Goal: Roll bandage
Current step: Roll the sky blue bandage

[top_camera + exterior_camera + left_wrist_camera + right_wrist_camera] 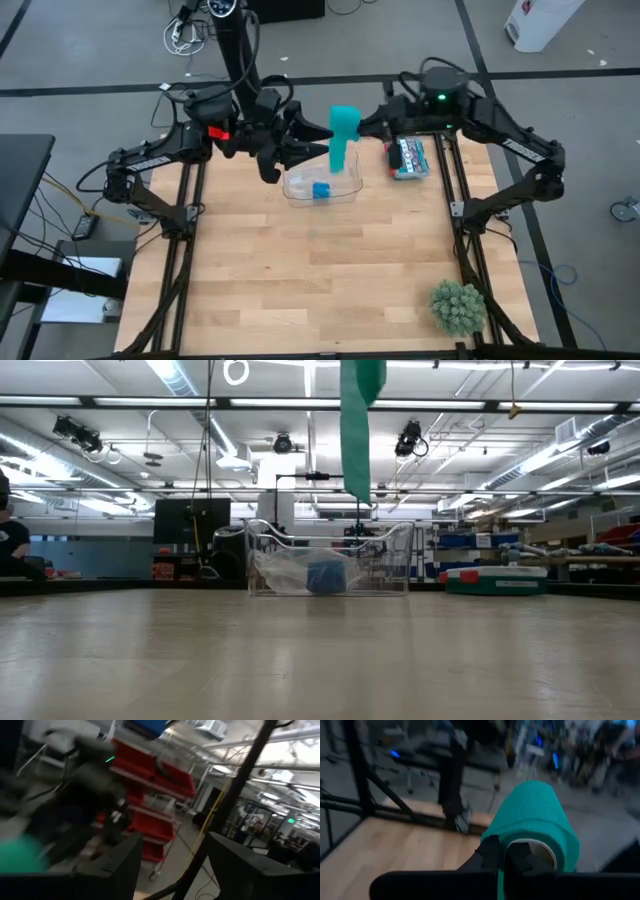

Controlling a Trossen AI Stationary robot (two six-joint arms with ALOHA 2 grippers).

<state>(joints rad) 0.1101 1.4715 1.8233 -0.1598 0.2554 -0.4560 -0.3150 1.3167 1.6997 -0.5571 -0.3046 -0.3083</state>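
The teal bandage (343,135) hangs as a ribbon (358,430) above a clear container (322,185) that stands on the wooden table and holds a blue roll (325,577). The ribbon's lower end stays clear of the container. Its upper end is wound into a coil (535,820), and my right gripper (506,857) is shut on it, right of the ribbon (362,122). My left gripper (172,865) stands open just left of the ribbon (318,143), with nothing between its fingers; a teal blur (20,857) shows beside it. My right gripper holds the bandage at its coiled upper end (517,837), the shut fingers (492,855) coming at it roughly level from the table's right side. The coil itself hides the exact place of contact. The coil is lifted clear and the loose ribbon hangs straight down below it.
A small box with blue and red contents (410,157) lies at the far right of the table. A green spiky ball (458,305) sits near the front right corner. The near half of the table is bare wood (300,290). A person (10,540) sits beyond the table's edge.
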